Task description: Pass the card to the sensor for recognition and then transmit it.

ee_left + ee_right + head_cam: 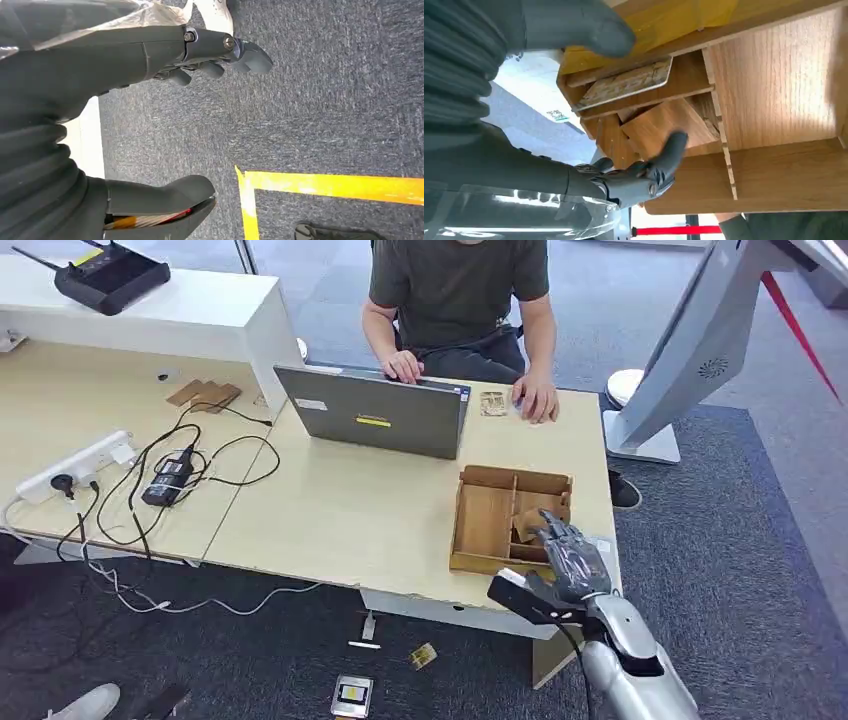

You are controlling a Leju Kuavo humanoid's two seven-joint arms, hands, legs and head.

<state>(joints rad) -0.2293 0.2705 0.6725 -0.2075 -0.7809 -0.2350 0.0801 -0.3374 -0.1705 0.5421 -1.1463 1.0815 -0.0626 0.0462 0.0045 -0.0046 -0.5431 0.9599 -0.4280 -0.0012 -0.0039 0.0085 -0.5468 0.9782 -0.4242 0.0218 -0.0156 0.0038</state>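
Note:
A wooden compartment box stands near the desk's right front corner. My right hand reaches over its right-hand compartments, fingers spread, holding nothing. In the right wrist view a patterned card leans in a narrow slot of the box, between my thumb and my fingers, which are above a wooden piece lying inside. Another small patterned card lies on the desk beside the person's hand. My left hand hangs over the carpet with its fingers apart and nothing in it.
A person sits behind the desk at an open laptop. A power strip and cables lie at left, a router on the white shelf. A white stand rises at right. Yellow tape marks the floor.

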